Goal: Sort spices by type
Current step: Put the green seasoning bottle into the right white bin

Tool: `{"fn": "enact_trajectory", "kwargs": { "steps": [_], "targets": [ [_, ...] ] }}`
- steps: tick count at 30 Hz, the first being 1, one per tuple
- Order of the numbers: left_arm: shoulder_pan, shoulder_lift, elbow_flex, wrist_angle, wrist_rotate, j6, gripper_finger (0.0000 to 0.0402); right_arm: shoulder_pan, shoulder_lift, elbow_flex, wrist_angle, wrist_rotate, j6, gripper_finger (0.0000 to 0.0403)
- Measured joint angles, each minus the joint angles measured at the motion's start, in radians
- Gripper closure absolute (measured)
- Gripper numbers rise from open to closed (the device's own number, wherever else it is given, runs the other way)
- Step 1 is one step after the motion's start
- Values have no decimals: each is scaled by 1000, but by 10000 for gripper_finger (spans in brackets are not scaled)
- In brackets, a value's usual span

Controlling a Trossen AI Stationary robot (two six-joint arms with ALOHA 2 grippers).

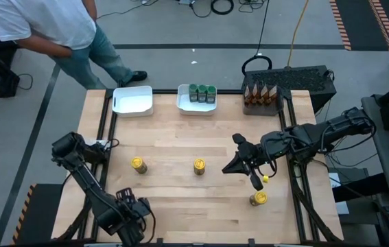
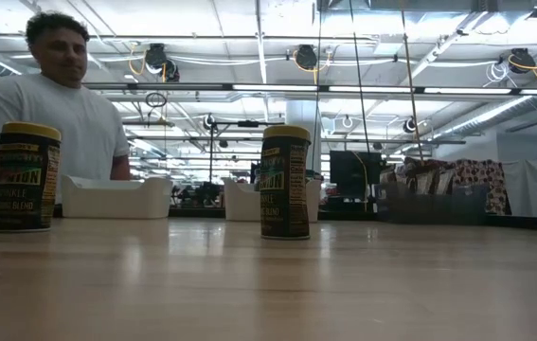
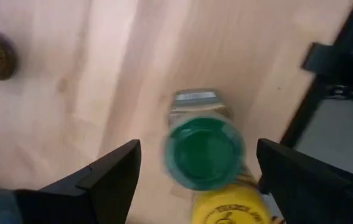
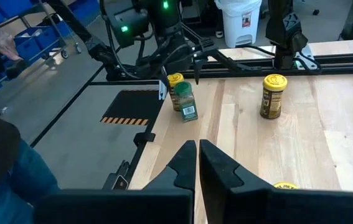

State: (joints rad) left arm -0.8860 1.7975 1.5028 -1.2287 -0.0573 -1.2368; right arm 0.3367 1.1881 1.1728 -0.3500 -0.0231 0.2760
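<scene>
We are holding the left gripper (image 3: pixel 195 177) wide open above a green-lidded jar (image 3: pixel 205 154) at the near-left table edge, because we intend to grasp it; the right gripper (image 4: pixel 198 163) is waiting closed and empty.

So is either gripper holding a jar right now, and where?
Nothing held. The left gripper is open above the green-lidded jar; the right gripper is shut and empty.

Both arms were dark, jointed and draped in black cables, the left end effector (image 3: pixel 195 177) and right end effector (image 4: pixel 198 163) showing matte black wedge-shaped fingers.
</scene>
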Motion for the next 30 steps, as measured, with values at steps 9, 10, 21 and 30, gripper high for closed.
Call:
{"fn": "enact_trajectory", "kwargs": {
  "steps": [9,10,21,30],
  "targets": [
    [-3,-1,-62,62,14,-13,79,-1,0,0,0,0,0,403],
    [-3,-1,-66,67,13,-13,79,-1,0,0,1,0,0,403],
    [-3,-1,-104,96,0,46,79,-1,0,0,1,25,0,403],
    [0,-1,-104,96,-4,75,130,-1,0,0,1,25,0,403]
  ]
}}
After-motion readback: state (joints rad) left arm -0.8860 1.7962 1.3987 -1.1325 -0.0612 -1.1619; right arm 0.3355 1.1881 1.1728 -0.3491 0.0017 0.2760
